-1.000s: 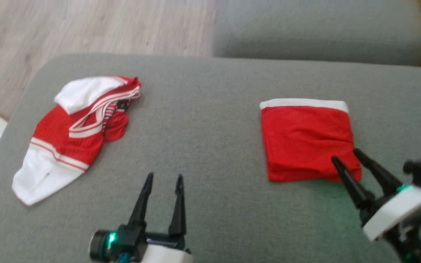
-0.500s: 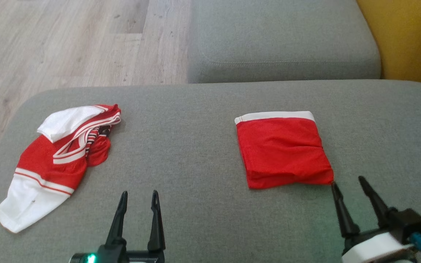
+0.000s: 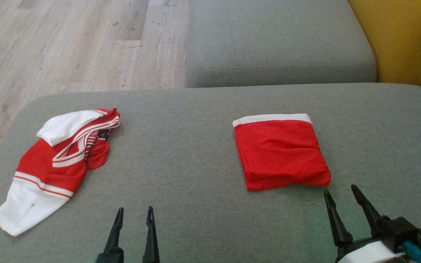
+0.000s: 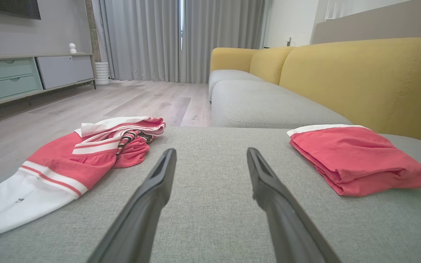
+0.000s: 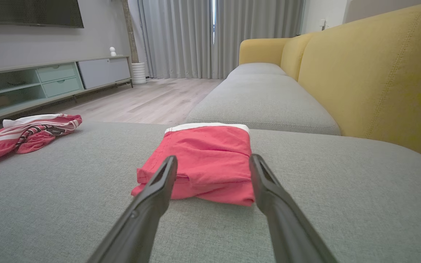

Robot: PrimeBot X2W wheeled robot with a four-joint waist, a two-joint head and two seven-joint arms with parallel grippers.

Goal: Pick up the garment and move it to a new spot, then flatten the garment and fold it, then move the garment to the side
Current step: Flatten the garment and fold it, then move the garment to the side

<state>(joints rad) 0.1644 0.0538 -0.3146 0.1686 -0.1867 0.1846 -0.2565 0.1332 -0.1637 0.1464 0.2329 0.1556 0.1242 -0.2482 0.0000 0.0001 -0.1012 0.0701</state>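
Observation:
A folded red garment [image 3: 280, 151] with a white band along its far edge lies flat on the right half of the grey cushion [image 3: 196, 120]. It also shows in the left wrist view [image 4: 356, 159] and the right wrist view [image 5: 205, 160]. My right gripper [image 3: 340, 190] stands open just short of its near right corner, apart from the cloth, and my right wrist view looks straight at it between the open fingers [image 5: 213, 157]. My left gripper [image 3: 134, 209] is open over bare cushion at the front middle [image 4: 211, 151], holding nothing.
A crumpled red-and-white garment [image 3: 53, 164] lies at the cushion's left end, near the edge. Beyond are a second grey cushion [image 3: 280, 44], a yellow backrest [image 3: 408, 36] on the right, and wooden floor [image 3: 68, 44] at the far left.
The head camera has shifted. My right gripper, whose fingers were over the folded garment's near right corner, has drawn back off it. Both grippers have pulled back toward me.

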